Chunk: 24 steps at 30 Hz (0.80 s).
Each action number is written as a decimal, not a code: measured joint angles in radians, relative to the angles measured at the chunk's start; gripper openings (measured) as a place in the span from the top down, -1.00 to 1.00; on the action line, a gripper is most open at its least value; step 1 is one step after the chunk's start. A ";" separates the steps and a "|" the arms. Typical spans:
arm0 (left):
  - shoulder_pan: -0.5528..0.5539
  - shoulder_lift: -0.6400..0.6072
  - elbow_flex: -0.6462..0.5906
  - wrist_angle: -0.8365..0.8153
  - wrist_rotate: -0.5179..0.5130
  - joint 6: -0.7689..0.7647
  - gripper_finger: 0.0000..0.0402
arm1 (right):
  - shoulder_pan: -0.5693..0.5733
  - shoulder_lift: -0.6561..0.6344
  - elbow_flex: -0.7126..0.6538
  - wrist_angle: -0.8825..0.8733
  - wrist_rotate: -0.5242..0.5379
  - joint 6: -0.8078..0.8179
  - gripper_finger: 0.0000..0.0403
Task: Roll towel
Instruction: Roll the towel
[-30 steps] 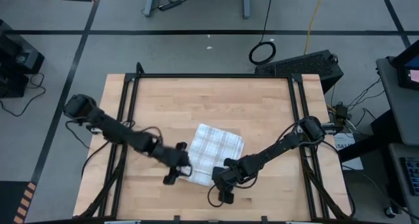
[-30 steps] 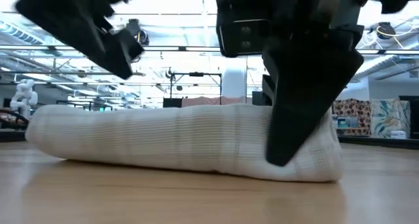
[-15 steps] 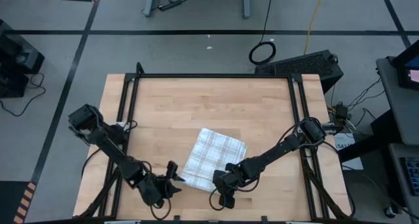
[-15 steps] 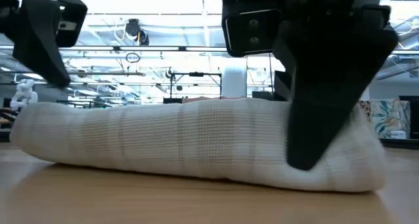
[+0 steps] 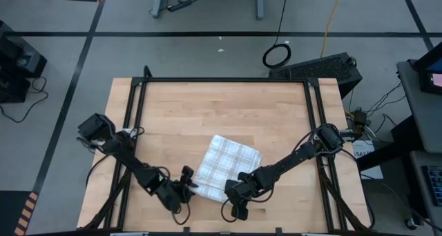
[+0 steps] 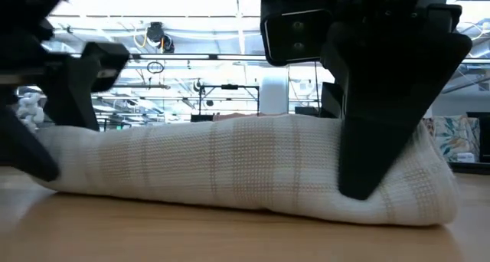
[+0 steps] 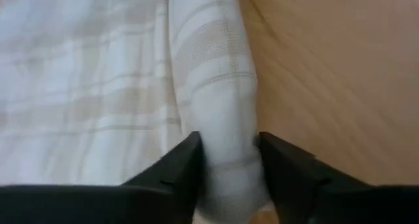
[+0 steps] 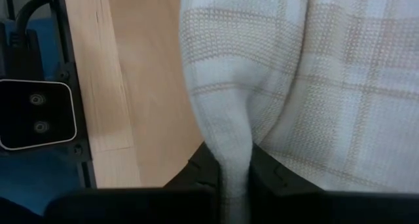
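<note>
High view: the towel (image 5: 226, 168) lies folded on the near middle of the worktop (image 5: 221, 105), its rolled near edge facing the front. The left end effector (image 5: 186, 183) sits at the roll's left end, the right end effector (image 5: 237, 189) at its right end. In the left wrist view the left fingers (image 7: 180, 165) straddle the rolled edge (image 7: 216, 126), touching it on both sides, grasping the towel. In the right wrist view the right fingers (image 8: 208, 162) pinch a bunched fold of cloth between them. The low view shows the roll (image 6: 230, 166) lying along the worktop, with a dark finger (image 6: 387, 101) pressed down over its right part.
</note>
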 joint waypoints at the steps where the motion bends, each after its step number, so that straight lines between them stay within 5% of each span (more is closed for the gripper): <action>1: 0.011 0.000 0.000 0.000 0.017 -0.005 0.31 | 0.001 0.000 0.000 0.000 0.002 0.000 0.89; 7: 0.094 -0.004 0.001 -0.002 0.197 -0.085 0.89 | 0.008 0.000 0.000 -0.004 0.007 0.007 0.87; 13: 0.172 -0.005 0.037 -0.066 0.430 -0.262 0.81 | 0.049 -0.001 0.062 -0.115 0.072 -0.057 0.57; 19: 0.251 -0.005 0.069 -0.088 0.628 -0.407 0.86 | 0.106 -0.034 0.177 -0.334 0.270 -0.079 0.17; 24: 0.343 -0.005 0.077 -0.086 0.768 -0.426 0.87 | 0.209 -0.027 0.202 -0.334 0.492 -0.140 -0.02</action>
